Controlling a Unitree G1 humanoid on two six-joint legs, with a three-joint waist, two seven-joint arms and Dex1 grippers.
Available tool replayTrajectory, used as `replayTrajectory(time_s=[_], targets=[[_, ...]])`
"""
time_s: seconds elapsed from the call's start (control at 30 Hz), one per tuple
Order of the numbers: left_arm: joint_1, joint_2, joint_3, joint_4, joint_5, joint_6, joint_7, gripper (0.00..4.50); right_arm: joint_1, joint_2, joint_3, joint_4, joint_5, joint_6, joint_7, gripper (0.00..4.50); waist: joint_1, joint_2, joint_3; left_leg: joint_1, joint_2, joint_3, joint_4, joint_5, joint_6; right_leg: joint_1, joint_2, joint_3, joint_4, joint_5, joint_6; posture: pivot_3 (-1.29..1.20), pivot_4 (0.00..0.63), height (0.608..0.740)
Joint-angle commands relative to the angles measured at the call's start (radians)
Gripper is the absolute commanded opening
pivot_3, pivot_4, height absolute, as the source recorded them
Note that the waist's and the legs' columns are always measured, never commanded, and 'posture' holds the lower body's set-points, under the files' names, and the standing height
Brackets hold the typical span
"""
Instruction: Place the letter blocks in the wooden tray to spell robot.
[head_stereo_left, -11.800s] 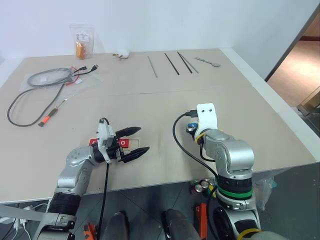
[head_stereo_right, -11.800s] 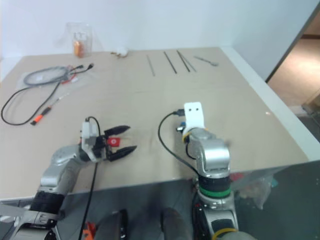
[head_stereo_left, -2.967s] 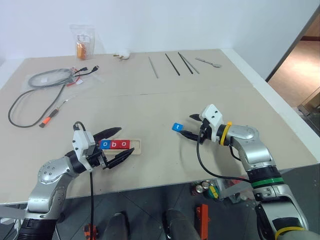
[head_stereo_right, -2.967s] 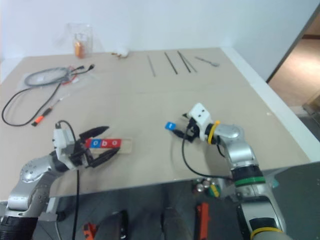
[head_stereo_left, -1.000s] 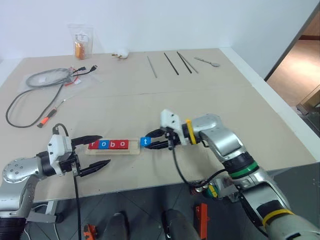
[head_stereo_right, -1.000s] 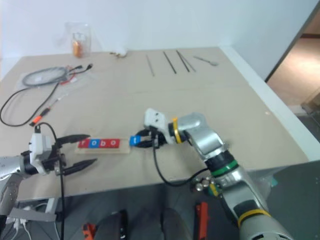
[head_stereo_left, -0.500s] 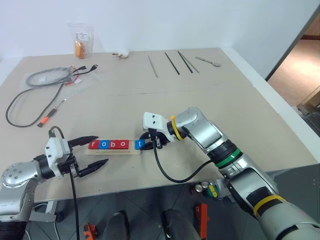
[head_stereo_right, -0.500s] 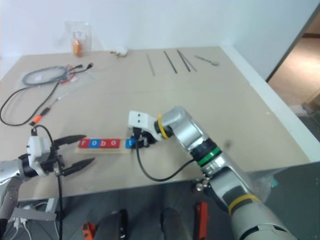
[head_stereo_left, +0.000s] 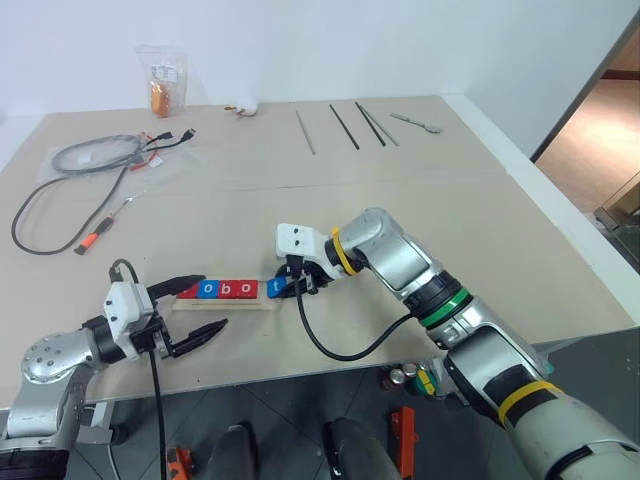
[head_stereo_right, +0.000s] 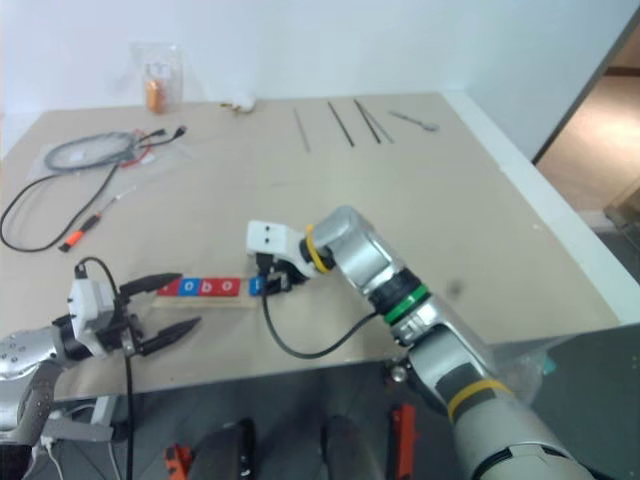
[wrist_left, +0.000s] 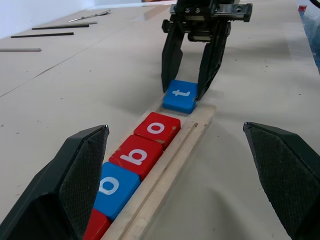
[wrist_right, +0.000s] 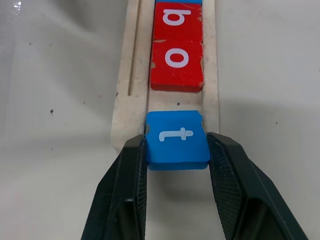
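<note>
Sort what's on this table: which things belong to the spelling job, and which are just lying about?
Job: blue t block in the right gripper; red and blue letter blocks; pale wooden tray; open left gripper.

Lying about: grey cable coil; orange-handled tool; thin dark rods; metal spoon; clear snack bag.

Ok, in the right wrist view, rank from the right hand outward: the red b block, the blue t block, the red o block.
1. Blue t block: between the right hand's fingers, at the wooden tray's end.
2. Red o block: next along the groove.
3. Red b block: beyond the o.
</note>
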Motion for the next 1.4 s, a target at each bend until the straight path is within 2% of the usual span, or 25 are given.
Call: replayTrajectory(time_s=[0.03, 0.8, 0.87, 1.07, 1.1, 1.3, 1.4], targets=[[0.002, 0.0, 0.012, -0.025, -0.001, -0.018, 0.011, 4.5, -0.041, 0.024, -0.012, 0.019, -0.006, -0.009, -0.005, 1.17, 0.0, 0.0, 0.0, 0.0, 0.0, 0.0, 0.0, 0.0, 0.0, 0.0, 0.0, 0.0, 0.0, 0.0, 0.0, 0.0, 0.15, 0.74], [-0.009, -0.011, 0.001, -0.007, 0.002, -0.025, 0.017, 4.5, -0.06, 0.073, -0.032, 0.044, 0.002, -0.021, -0.005, 1.17, 0.0, 0.0, 0.0, 0.0, 0.0, 0.0, 0.0, 0.0, 0.0, 0.0, 0.0, 0.0, 0.0, 0.0, 0.0, 0.0, 0.15, 0.74], [-0.012, -0.011, -0.001, -0.005, 0.003, -0.024, 0.017, 4.5, -0.058, 0.073, -0.039, 0.048, 0.005, -0.027, -0.008, 2.2, 0.0, 0.0, 0.0, 0.0, 0.0, 0.0, 0.0, 0.0, 0.0, 0.0, 0.0, 0.0, 0.0, 0.0, 0.0, 0.0, 0.15, 0.74], [-0.015, -0.01, -0.005, -0.006, 0.003, -0.021, 0.015, 4.5, -0.067, 0.068, -0.064, 0.054, 0.017, -0.014, -0.001, 4.28, 0.0, 0.0, 0.0, 0.0, 0.0, 0.0, 0.0, 0.0, 0.0, 0.0, 0.0, 0.0, 0.0, 0.0, 0.0, 0.0, 0.15, 0.74], [-0.015, -0.01, -0.006, -0.006, 0.002, -0.021, 0.014, 4.5, -0.074, 0.064, -0.072, 0.056, 0.023, -0.011, 0.005, 4.46, 0.0, 0.0, 0.0, 0.0, 0.0, 0.0, 0.0, 0.0, 0.0, 0.0, 0.0, 0.0, 0.0, 0.0, 0.0, 0.0, 0.15, 0.74], [-0.024, 0.0, 0.0, 0.0, -0.007, -0.012, 0.006, 4.5, -0.122, -0.001, -0.152, 0.049, 0.094, -0.002, 0.074, 4.46, 0.0, 0.0, 0.0, 0.0, 0.0, 0.0, 0.0, 0.0, 0.0, 0.0, 0.0, 0.0, 0.0, 0.0, 0.0, 0.0, 0.15, 0.74], [0.001, 0.016, 0.027, -0.026, -0.036, 0.052, 0.03, 4.5, -0.085, -0.07, -0.182, -0.026, 0.128, 0.008, 0.115, 4.46, 0.0, 0.0, 0.0, 0.0, 0.0, 0.0, 0.0, 0.0, 0.0, 0.0, 0.0, 0.0, 0.0, 0.0, 0.0, 0.0, 0.15, 0.74]])
